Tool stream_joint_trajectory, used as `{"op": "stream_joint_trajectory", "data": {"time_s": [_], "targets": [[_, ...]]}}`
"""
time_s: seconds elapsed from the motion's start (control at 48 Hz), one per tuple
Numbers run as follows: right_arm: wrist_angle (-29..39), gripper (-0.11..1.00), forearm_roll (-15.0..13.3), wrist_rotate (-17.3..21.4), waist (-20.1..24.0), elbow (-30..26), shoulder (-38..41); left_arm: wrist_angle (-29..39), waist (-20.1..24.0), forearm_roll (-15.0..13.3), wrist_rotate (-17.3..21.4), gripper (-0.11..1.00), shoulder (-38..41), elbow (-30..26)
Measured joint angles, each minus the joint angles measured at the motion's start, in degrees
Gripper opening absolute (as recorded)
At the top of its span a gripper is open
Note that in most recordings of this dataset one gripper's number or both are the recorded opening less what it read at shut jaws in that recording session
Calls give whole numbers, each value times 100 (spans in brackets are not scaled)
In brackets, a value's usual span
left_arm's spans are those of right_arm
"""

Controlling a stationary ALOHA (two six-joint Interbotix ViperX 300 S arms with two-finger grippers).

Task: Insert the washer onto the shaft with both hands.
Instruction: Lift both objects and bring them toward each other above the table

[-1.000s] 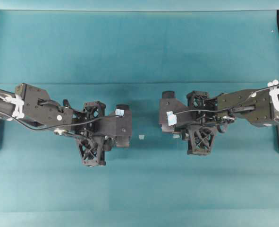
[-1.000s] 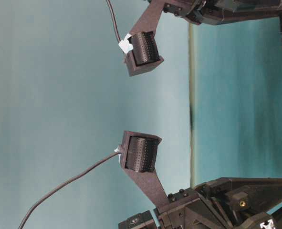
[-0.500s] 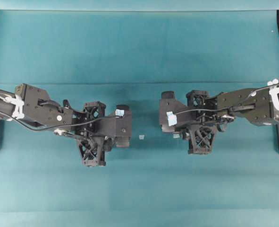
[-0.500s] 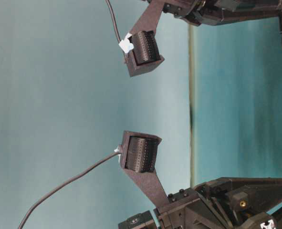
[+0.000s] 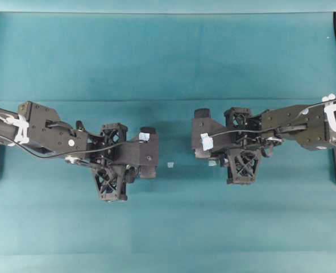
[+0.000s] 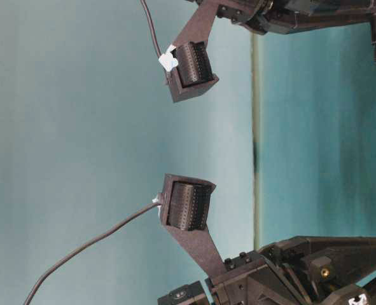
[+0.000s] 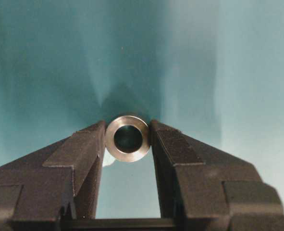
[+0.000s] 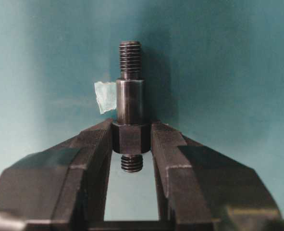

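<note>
Overhead: bare cloth separates left hand (image 5: 150, 153) from right hand (image 5: 199, 142).

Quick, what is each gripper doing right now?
Left gripper: closed on the small round silvery metal washer.
Right gripper: closed on the short dark grey stepped metal shaft.

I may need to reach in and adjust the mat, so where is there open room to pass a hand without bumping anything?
The mat lies bare in a broad band beyond both arms, and in another nearer than them. The middle row is crowded: the left gripper holds the washer, the right gripper the shaft, with a tape scrap in the gap between them.
</note>
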Motion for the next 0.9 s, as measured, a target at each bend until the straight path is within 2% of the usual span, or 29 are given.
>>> {"op": "stream_joint_trajectory", "data": {"time_s": [0.333,0.479,0.687,0.895], "targets": [[-9,0,-26,-149,-114,97,-211,-44,-9,0,26,35,-123,18],[-255,0,-26,-149,-105,255,-387,-483,-9,0,35,35,-264,167],[-888,0,53,-105,-97,580,-694,-1072,-9,0,9,35,-580,439],[-1819,0,79,281,-26,1081,-1072,-1441,-9,0,9,35,-888,712]]}}
